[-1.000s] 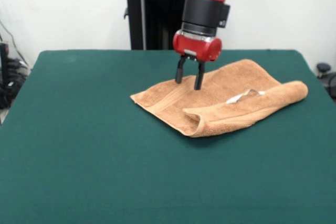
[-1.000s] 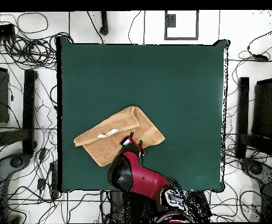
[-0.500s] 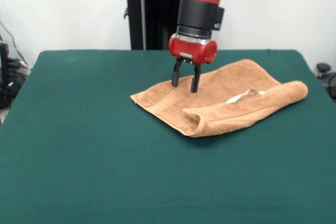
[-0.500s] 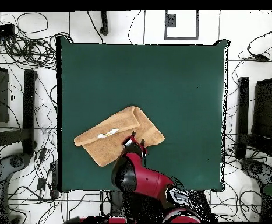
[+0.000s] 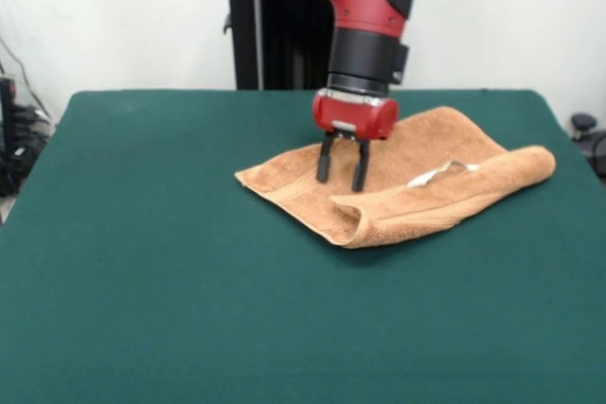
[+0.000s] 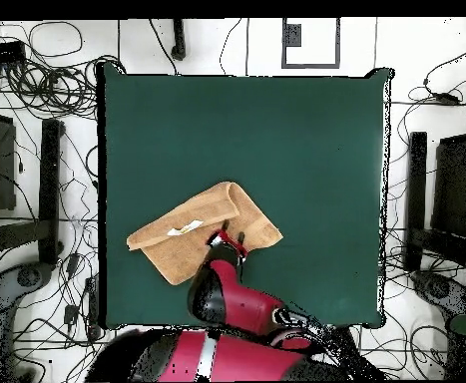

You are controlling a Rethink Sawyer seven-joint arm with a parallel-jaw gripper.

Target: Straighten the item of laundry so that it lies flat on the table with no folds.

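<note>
One open-fingered gripper (image 5: 342, 184) hovers over the folded towel (image 5: 417, 177); wide bare table (image 5: 142, 281) surrounds it.

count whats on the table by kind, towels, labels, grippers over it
towel: 1, orange-tan, its near edge folded over on the green table
white label: 1, on the towel
gripper: 1, open, over the towel
total: 3

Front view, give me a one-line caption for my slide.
Open gripper poised over a half-folded orange towel on the green table.
</note>
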